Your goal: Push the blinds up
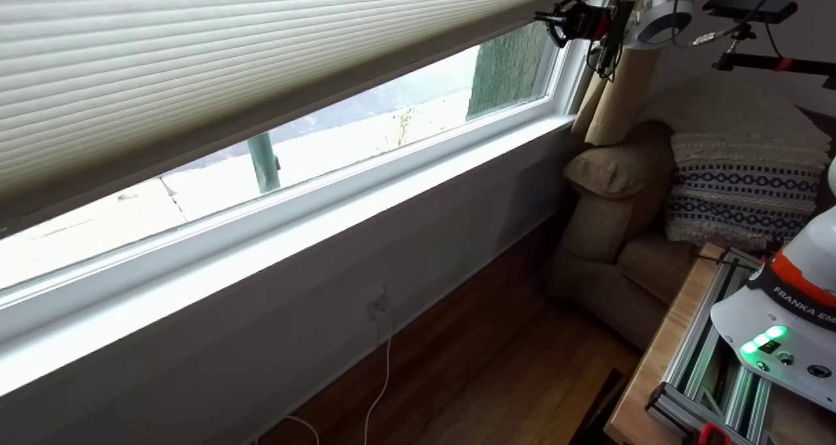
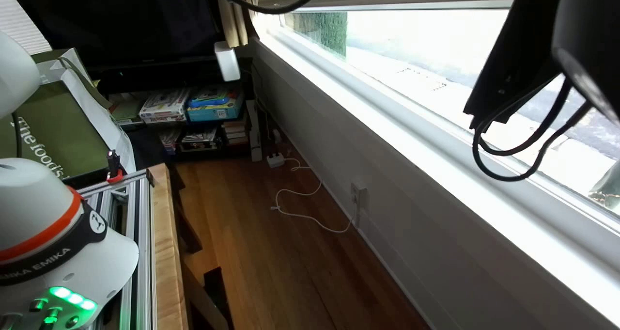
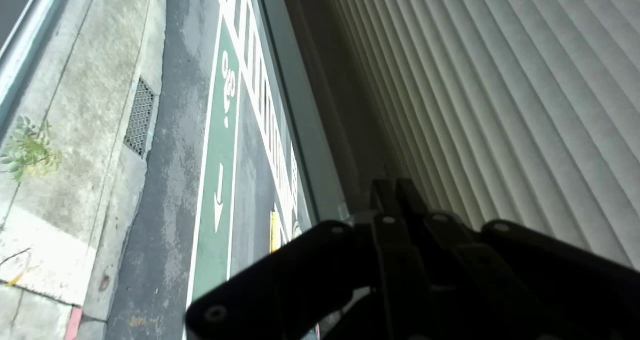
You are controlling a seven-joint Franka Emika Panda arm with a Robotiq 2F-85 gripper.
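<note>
Black, fingers (image 3: 409,198) closed together, the gripper (image 3: 394,184) we see is at the bottom rail (image 1: 372,74) of the blinds (image 1: 228,59).

Bright window (image 1: 366,131) stood over shadowed floor (image 1: 470,360)

Daylight whitened the sill (image 1: 294,241), while the wall (image 1: 261,321) beneath lay grey. A white cable (image 2: 339,231) ran from an outlet (image 2: 355,193) onto the reddish-brown floor. A tan curtain (image 1: 624,89) hung at the window's end, near a tan upholstered seat (image 1: 601,223) with a blue-patterned pillow (image 1: 744,183). In an exterior view, a dark screen (image 2: 135,20) stood above a shelf (image 2: 203,124) where 2 boxes (image 2: 164,106) lay side by side. Outside lay a street (image 3: 167,190) with a green lane (image 3: 221,143).
</note>
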